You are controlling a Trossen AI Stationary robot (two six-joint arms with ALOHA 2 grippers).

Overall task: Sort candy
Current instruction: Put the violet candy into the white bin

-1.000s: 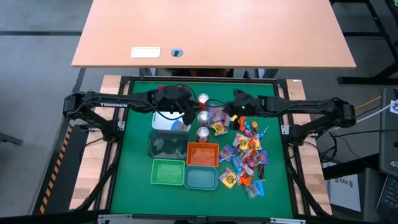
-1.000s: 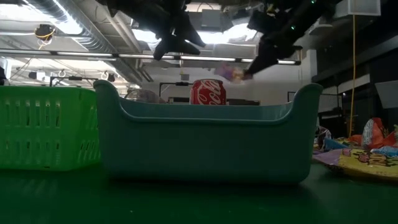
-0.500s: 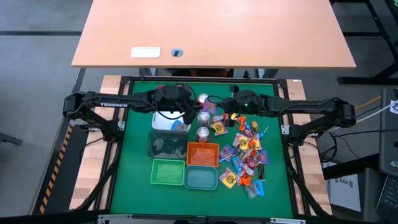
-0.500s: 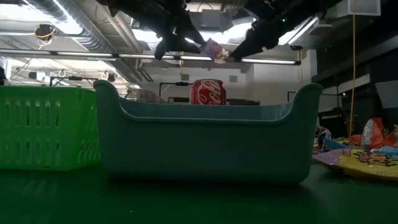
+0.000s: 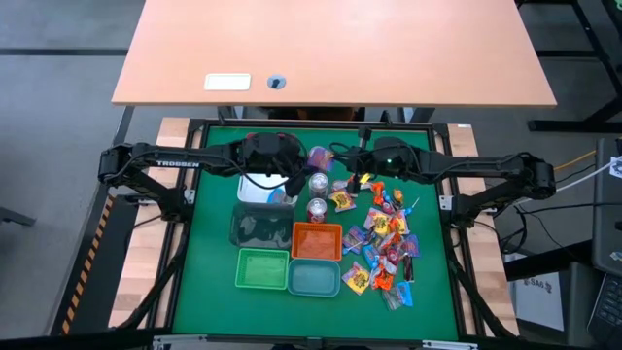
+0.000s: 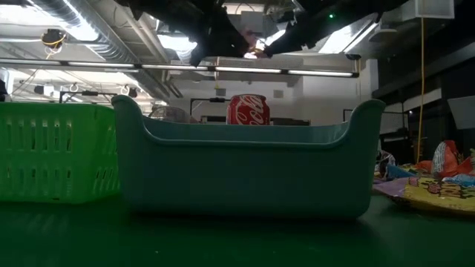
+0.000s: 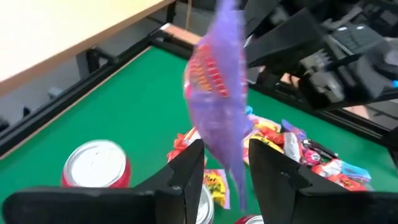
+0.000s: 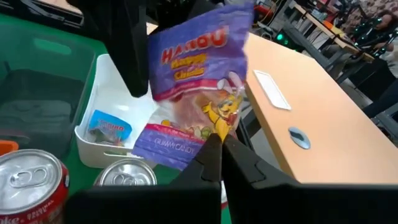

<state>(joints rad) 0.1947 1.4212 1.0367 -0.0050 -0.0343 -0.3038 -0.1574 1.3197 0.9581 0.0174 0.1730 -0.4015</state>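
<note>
A purple gummy-candy bag (image 5: pixel 319 156) hangs in the air above the cans, between both grippers. My right gripper (image 5: pixel 342 165) is shut on it, and the right wrist view shows the bag (image 8: pixel 196 74) standing up from my right gripper (image 8: pixel 216 140). My left gripper (image 5: pixel 294 167) is open. In the left wrist view the bag (image 7: pixel 219 106) shows edge-on between the fingers of my left gripper (image 7: pixel 225 149); whether they touch it I cannot tell. The other wrapped candy (image 5: pixel 384 243) lies piled on the green mat's right half. My right gripper pinches the purple bag between its two fingers at the bag's lower edge (image 8: pixel 214 124), the end away from the printed brand name. The fingers come at it about level, from the table's right. The bag is lifted clear, above the cans.
Three red-and-silver cans (image 5: pixel 318 182) stand under the bag. A white bin (image 5: pixel 255 190) with one blue sweet (image 8: pixel 107 129) sits by the left gripper. A dark bin (image 5: pixel 258 226), an orange bin (image 5: pixel 317 240), a green bin (image 5: pixel 262 268) and a teal bin (image 5: pixel 313 278) lie nearer.
My right gripper has carried the purple bag up and toward the table's left and far edge, from beside the candy pile to my left gripper. The bag now stands between the left fingers. The left arm has hardly moved.
</note>
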